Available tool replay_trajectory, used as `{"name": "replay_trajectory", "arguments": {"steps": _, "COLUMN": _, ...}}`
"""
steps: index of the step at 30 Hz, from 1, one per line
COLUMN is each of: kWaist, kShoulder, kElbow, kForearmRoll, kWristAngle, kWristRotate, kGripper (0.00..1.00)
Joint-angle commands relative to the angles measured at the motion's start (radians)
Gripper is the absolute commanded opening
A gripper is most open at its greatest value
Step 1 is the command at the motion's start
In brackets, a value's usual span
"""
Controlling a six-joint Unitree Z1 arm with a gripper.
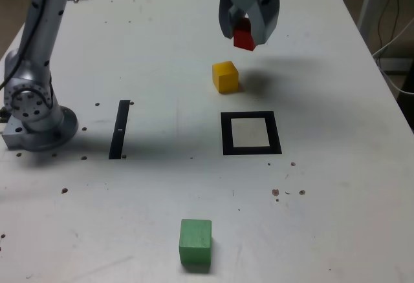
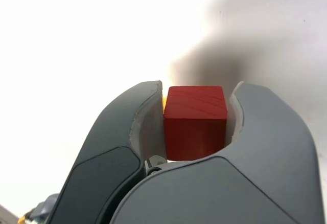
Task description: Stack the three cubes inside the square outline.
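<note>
The red cube (image 1: pixel 244 38) is clamped between the two grey jaws of the gripper (image 1: pixel 248 34) and hangs above the white table (image 1: pixel 162 50), clear of its surface; the wrist view shows the same red cube (image 2: pixel 195 121) pressed on both sides by the jaws of the gripper (image 2: pixel 196 124), one face turned toward the camera, and a sliver of yellow at the edge of one jaw. Taking the square outline (image 1: pixel 251 133) as landmark, a thick black border around a pale centre lying flat on the table, the held cube is beyond it, toward the far edge of the table in the exterior view. The yellow cube (image 1: pixel 225 76) rests on the table between the outline and the gripper, near the outline's far side and apart from it, with the gripper's shadow just beside it. The green cube (image 1: pixel 195 243) sits well apart from the outline, toward the near edge and slightly to the exterior view's left. A thin black strip (image 1: pixel 119 129) lies to the exterior view's left of the outline, and farther that way stands the arm's grey base (image 1: pixel 35 112).
</note>
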Motion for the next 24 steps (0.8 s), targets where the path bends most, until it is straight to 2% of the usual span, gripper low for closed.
{"name": "replay_trajectory", "arguments": {"steps": 1, "kWaist": -0.026, "kShoulder": -0.041, "kElbow": -0.019, "kForearmRoll": 0.031, "kWristAngle": 0.010, "kWristRotate": -0.023, "kGripper": 0.39}}
{"name": "replay_trajectory", "arguments": {"steps": 6, "kWaist": -0.103, "kShoulder": -0.096, "kElbow": 0.030, "kForearmRoll": 0.067, "kWristAngle": 0.036, "kWristRotate": -0.126, "kGripper": 0.39}}
{"name": "replay_trajectory", "arguments": {"steps": 9, "kWaist": -0.169, "kShoulder": -0.116, "kElbow": 0.083, "kForearmRoll": 0.074, "kWristAngle": 0.039, "kWristRotate": -0.219, "kGripper": 0.39}}
{"name": "replay_trajectory", "arguments": {"steps": 18, "kWaist": -0.354, "kShoulder": -0.129, "kElbow": 0.188, "kForearmRoll": 0.055, "kWristAngle": 0.001, "kWristRotate": -0.523, "kGripper": 0.39}}
{"name": "replay_trajectory", "arguments": {"steps": 24, "kWaist": -0.395, "kShoulder": -0.082, "kElbow": 0.202, "kForearmRoll": -0.003, "kWristAngle": -0.047, "kWristRotate": -0.619, "kGripper": 0.39}}
